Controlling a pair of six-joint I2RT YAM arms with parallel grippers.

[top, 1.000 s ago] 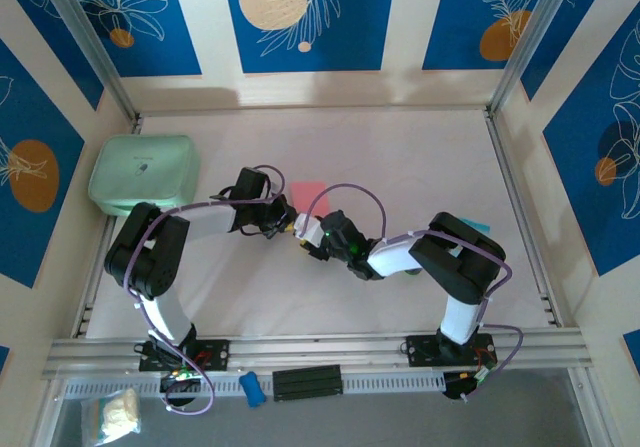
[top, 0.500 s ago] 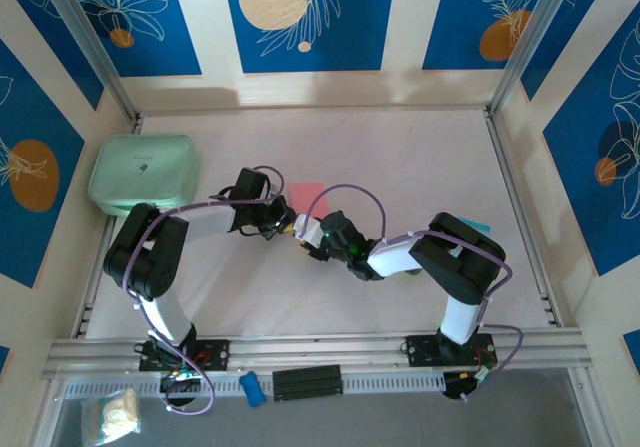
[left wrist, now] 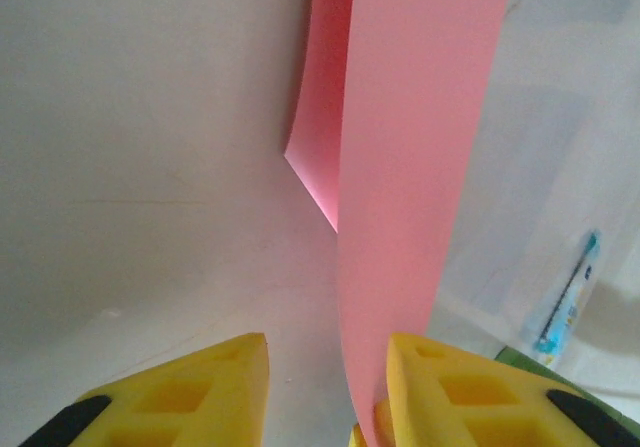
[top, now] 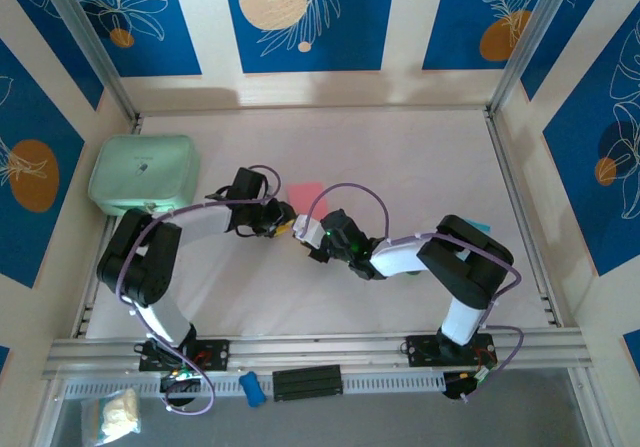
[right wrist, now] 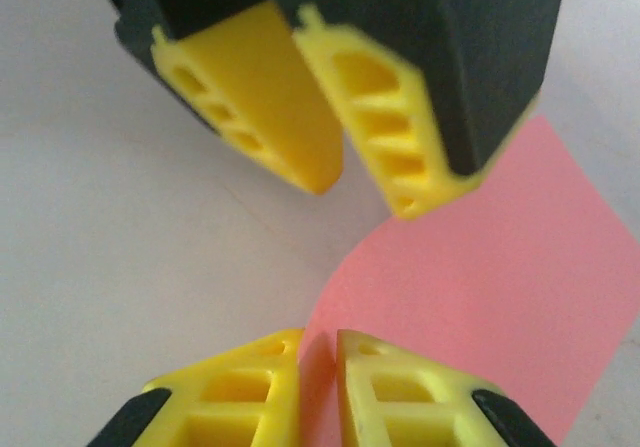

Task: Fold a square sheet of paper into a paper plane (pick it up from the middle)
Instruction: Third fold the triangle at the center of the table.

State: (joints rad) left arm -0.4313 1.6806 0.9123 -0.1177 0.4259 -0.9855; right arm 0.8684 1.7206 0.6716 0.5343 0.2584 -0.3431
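Since a second ago your left gripper has released, and your right gripper has been closing on a corner of the square sheet of paper. The sheet curls up between them. The mint-green case lies closed at the far left, its contents hidden.

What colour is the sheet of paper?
Pink. The paper shows best in the right wrist view.

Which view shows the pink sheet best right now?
Right wrist: the pink sheet spreads broad, its corner between the right gripper's fingers. Left wrist shows it close up as a curled strip; top external shows just a small patch beyond the arms.
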